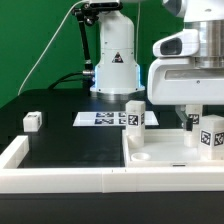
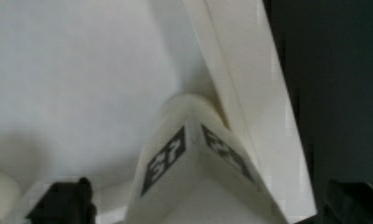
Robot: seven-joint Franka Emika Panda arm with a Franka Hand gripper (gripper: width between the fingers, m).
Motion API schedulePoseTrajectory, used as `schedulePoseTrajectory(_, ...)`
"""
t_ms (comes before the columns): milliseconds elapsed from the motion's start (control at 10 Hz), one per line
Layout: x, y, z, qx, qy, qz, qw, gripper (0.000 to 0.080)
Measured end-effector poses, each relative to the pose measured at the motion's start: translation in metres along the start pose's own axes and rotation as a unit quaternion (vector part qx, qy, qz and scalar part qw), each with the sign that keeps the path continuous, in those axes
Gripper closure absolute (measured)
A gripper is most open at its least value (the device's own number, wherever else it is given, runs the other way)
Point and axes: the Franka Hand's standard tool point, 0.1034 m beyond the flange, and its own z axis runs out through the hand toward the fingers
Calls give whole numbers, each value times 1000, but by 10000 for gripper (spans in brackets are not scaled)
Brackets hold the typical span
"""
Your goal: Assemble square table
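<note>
The square table's white slab (image 1: 168,160) lies at the exterior view's lower right. One white tagged leg (image 1: 133,115) stands at its far left corner, and two more legs stand on its right side. A fourth leg (image 1: 33,121) sits alone on the black table at the exterior view's left. My gripper (image 1: 193,122) hangs low over the slab beside the right-hand legs. In the wrist view the gripper (image 2: 209,205) is open, and a tagged leg (image 2: 192,155) stands between the dark fingers (image 2: 66,203) with a gap on each side. The slab (image 2: 76,80) lies beneath.
The marker board (image 1: 98,118) lies flat behind the slab, in front of the arm's white base (image 1: 115,62). A long low white border wall (image 1: 60,178) runs along the front and up the exterior view's left side. Cables hang at the back.
</note>
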Motion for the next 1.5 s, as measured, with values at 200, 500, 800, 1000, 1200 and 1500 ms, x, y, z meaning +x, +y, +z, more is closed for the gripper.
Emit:
schedulePoseTrajectory(200,0,0,0,-3,0,-77,997,150)
schedulePoseTrajectory(500,1,1,-2,-6,2,-185,983,150)
schedulePoseTrajectory(800,1,3,-1,-9,1,-211,978,350)
schedulePoseTrajectory(1000,2,3,-1,-9,1,-210,978,514)
schedulePoseTrajectory(1200,2,3,-1,-9,2,-195,981,509)
schedulePoseTrajectory(1500,3,5,-1,-3,4,-75,997,509)
